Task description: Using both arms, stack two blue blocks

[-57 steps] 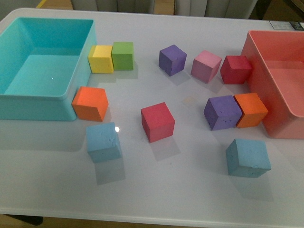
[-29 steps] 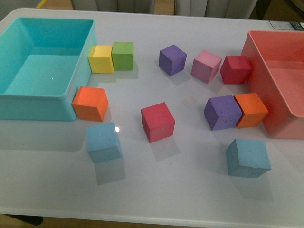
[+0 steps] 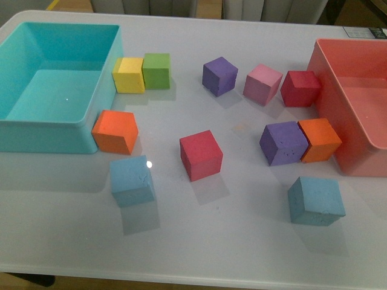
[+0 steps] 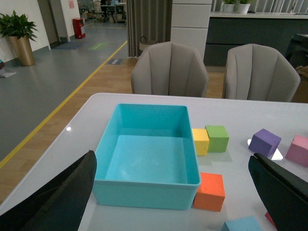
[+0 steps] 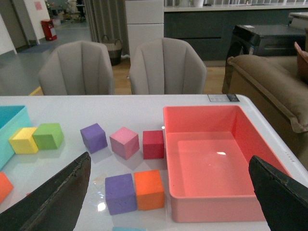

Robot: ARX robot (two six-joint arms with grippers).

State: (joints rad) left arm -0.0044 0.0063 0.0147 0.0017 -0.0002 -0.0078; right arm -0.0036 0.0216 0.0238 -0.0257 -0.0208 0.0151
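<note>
Blue block [image 3: 131,180] matte sky-blue foam, 8 o'clock of red cube [image 3: 201,154], other blue block [image 3: 315,200] same look, 4 o'clock, well apart, left gripper [image 4: 171,156] jaws wide, empty, right gripper [image 5: 169,159] likewise

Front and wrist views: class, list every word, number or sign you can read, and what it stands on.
None can be read.
Sticker at the far right corner of the table: print too small.
Pink sign in the room behind: blurred.
</note>
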